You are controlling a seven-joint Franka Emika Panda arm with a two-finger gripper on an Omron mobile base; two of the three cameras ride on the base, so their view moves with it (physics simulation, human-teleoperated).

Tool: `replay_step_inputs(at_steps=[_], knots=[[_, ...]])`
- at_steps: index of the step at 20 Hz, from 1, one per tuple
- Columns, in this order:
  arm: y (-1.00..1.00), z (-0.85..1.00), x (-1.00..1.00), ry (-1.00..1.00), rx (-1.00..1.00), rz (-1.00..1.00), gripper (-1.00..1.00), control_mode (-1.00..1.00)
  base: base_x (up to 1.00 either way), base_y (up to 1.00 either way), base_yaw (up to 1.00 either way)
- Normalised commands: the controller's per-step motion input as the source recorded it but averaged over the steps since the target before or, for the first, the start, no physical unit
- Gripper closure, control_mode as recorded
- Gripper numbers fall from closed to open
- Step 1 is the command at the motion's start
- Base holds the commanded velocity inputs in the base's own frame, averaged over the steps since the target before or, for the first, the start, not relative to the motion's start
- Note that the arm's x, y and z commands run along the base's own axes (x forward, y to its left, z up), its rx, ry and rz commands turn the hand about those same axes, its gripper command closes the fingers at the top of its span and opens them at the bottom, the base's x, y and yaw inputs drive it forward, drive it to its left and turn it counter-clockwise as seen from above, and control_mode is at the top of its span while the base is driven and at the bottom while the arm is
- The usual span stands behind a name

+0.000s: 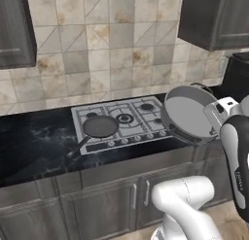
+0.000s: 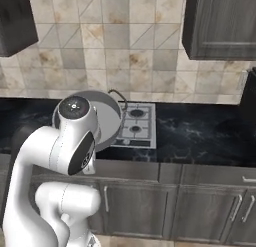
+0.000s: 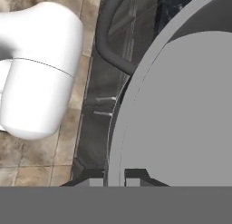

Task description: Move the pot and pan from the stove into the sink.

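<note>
One pot (image 1: 188, 111) lifted off the stove (image 1: 138, 118) and tipped on edge, pale inside facing the left base camera, rim pinched between the closed fingers of the gripper (image 3: 115, 178). Hanging in the air over the stove's right end and the counter edge. Dark pan (image 1: 100, 126) flat on the front left burner, handle pointing toward the counter front. Black marbled counter (image 1: 34, 144), tiled backsplash (image 1: 102, 54), grey cabinets (image 1: 112, 200) below
</note>
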Motion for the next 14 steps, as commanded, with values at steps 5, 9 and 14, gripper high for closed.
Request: replay_step_inputs(at_steps=[5,9,14], knots=[[0.00,0.00,0.00,0.00,0.00,0.00,1.00,1.00,-0.05,-0.25,-0.29],[0.00,0.00,0.00,0.00,0.00,0.00,1.00,1.00,-0.10,-0.26,-0.29],[0.00,0.00,0.00,0.00,0.00,0.00,1.00,1.00,-0.07,-0.27,-0.29]])
